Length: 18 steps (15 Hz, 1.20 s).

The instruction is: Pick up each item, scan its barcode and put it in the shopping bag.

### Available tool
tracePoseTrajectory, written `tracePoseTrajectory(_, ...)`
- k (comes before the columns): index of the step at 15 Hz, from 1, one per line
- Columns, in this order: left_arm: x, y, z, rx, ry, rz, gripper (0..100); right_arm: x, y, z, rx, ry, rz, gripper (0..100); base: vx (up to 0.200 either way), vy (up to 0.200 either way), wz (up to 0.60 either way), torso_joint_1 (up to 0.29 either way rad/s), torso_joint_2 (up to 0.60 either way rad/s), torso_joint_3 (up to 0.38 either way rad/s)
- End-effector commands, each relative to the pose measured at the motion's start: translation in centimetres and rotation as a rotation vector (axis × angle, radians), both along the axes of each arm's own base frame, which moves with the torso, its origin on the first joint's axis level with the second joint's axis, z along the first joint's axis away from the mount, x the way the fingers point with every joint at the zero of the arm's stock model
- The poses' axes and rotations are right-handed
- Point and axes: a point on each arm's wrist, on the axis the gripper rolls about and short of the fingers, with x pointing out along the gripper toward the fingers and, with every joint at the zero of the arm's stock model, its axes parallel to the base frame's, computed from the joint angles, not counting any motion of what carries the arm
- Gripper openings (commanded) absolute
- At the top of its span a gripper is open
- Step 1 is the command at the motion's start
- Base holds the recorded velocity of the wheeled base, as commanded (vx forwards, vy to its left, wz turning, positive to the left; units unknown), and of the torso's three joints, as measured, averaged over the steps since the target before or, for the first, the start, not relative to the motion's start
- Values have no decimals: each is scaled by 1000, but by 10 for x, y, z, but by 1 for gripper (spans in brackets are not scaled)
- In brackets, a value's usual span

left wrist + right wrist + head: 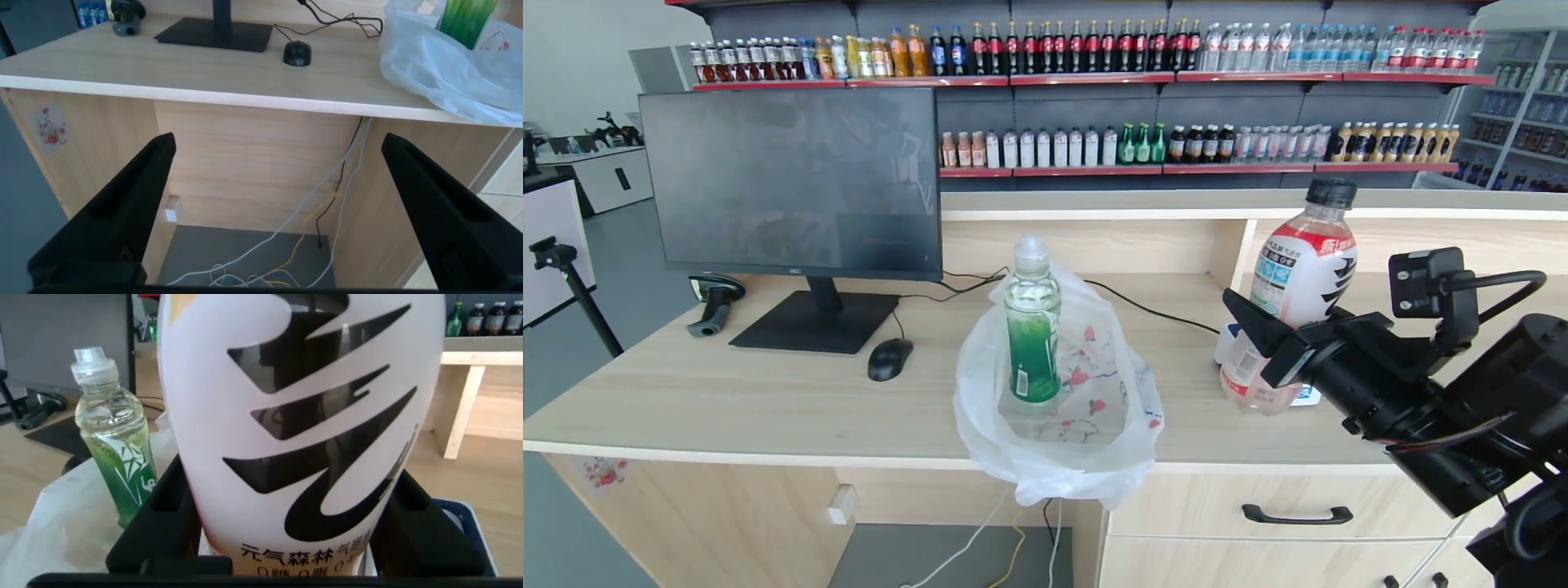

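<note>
1. The left end effector (278,163) hangs just in front of the front edge of the surface (768,400), jaws wide and empty; it seems best left out of the way.
2. The right end effector (1270,343) clamps the white-labelled bottle (1298,278) upright at the surface's right side (barcode facing the head camera), so the bottle probably needs turning.
3. The shopping bag (1111,425), with a green bottle (1033,335) standing in it, lies between; the carry should pass clear of it.
4. The scanner (715,306) rests far left beside the monitor (792,180); the code should face it squarely.
</note>
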Motion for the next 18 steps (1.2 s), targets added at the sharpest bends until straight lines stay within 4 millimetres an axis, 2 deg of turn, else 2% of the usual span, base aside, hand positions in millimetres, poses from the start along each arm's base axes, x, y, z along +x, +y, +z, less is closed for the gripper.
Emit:
tracePoseTrajectory(1,0,0,0,0,-1,-1,100,1,1,-3,-6,11,0,0,0,200,0,2,2,-2)
tracePoseTrajectory(4,0,0,0,0,-1,-1,100,2,2,-2,-4,7,3,0,0,200,0,2,4,5)
tracePoseTrajectory(6,0,0,0,0,-1,1,100,4,6,-1,-2,-1,14,0,0,0,0,0,0,0)
tracePoseTrajectory(9,0,0,0,0,-1,-1,100,0,22,-3,-21,-3,69,0,0,0,0,0,0,0)
tracePoseTrajectory(13,0,0,0,0,-1,-1,100,21,40,-14,-37,5,87,0,0,0,0,0,0,0)
tracePoseTrajectory(18,0,0,0,0,-1,1,100,29,62,-29,-53,34,148,0,0,0,0,0,0,0)
